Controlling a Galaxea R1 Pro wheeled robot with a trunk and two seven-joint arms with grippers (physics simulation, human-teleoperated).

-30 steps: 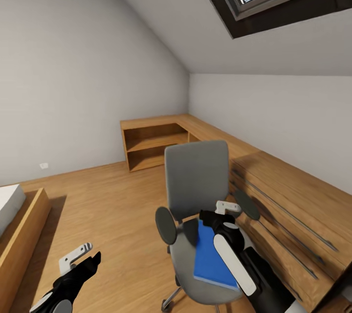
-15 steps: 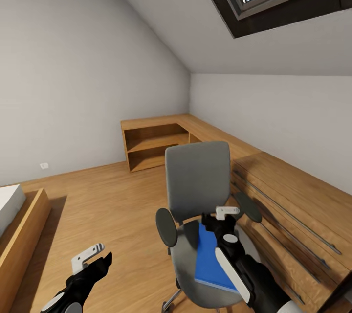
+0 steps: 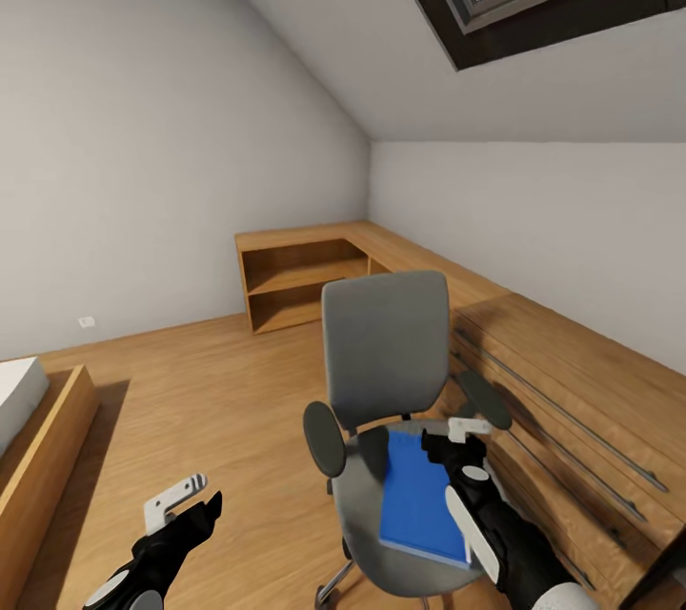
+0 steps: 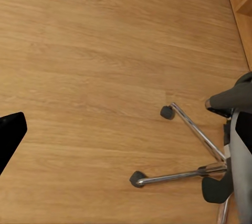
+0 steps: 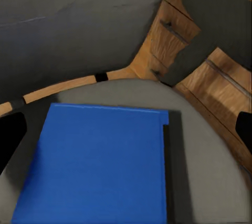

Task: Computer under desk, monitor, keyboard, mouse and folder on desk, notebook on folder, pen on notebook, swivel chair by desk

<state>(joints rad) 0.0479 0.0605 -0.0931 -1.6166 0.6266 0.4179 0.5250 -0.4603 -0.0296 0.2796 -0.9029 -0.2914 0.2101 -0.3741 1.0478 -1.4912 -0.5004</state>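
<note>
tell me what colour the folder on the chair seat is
Bright blue, with a dark strip along one edge; the folder shows best in the right wrist view.

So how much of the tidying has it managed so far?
Nothing looks finished yet. The flat bright-blue folder lies on the grey swivel chair's seat, not lifted. The right gripper hovers open above the folder's far end. The left gripper hangs empty over the light wood floor. All the moving is left.

Chair (image 3: 386,353): grey seat, on wood floor (image 3: 219,400).
Folder (image 3: 419,500): blue, flat on seat, toward 5 o'clock.
</note>
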